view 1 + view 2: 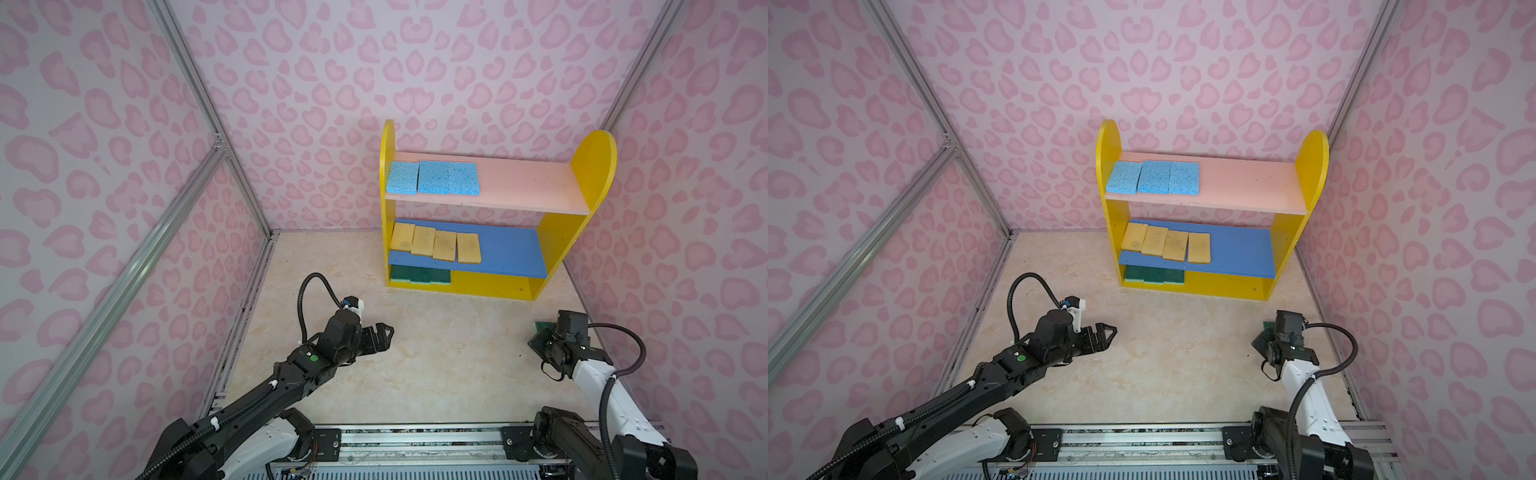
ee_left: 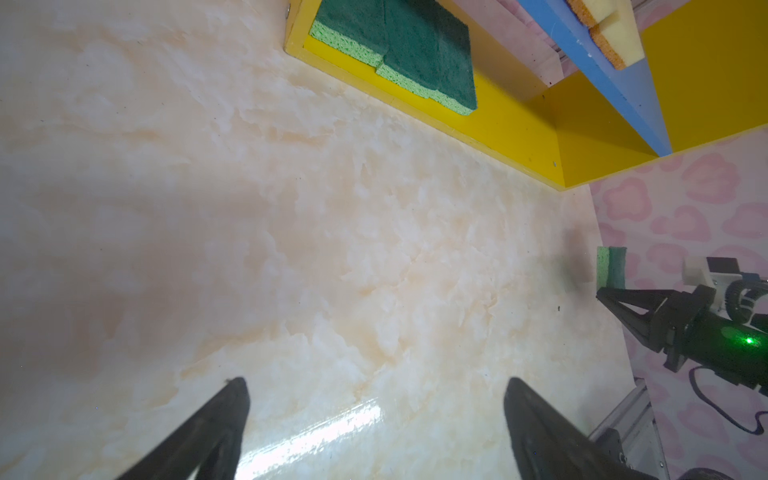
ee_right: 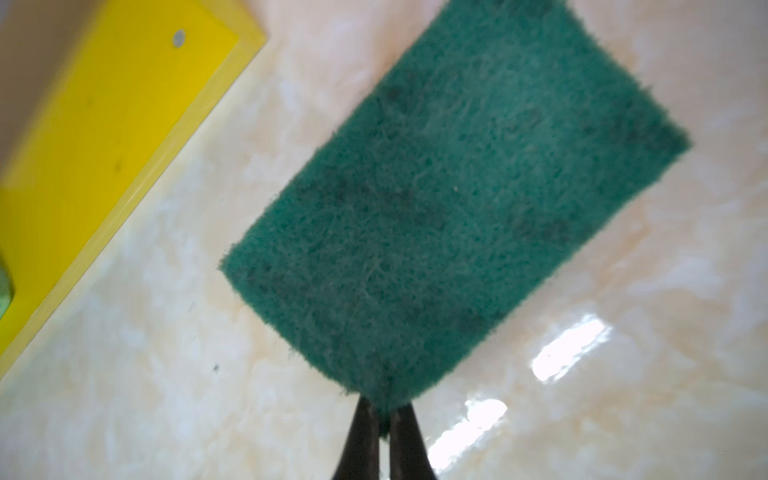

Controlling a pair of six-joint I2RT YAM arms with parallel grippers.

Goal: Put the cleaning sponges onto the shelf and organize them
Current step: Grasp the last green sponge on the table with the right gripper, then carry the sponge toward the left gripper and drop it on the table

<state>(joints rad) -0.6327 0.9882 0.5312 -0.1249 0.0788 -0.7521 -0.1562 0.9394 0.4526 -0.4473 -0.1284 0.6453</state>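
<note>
The shelf (image 1: 594, 166) stands at the back right. Three light blue sponges (image 1: 432, 178) lie on its pink board and several pale yellow ones (image 1: 436, 243) on the blue board. Dark green sponges (image 1: 419, 275) (image 2: 399, 45) rest at the left of the yellow base. My right gripper (image 3: 384, 409) is shut on one corner of another dark green sponge (image 3: 453, 199) (image 1: 541, 325) in front of the shelf's right end. In the left wrist view this sponge (image 2: 611, 266) is seen from the side. My left gripper (image 1: 386, 334) (image 2: 374, 384) hovers open over the marble tabletop, holding nothing.
Pink patterned walls close in on three sides, and the right arm (image 1: 590, 374) works close to the right wall. An aluminium rail (image 1: 415, 440) runs along the near edge. The right parts of the pink (image 1: 523, 183), blue and yellow boards are bare.
</note>
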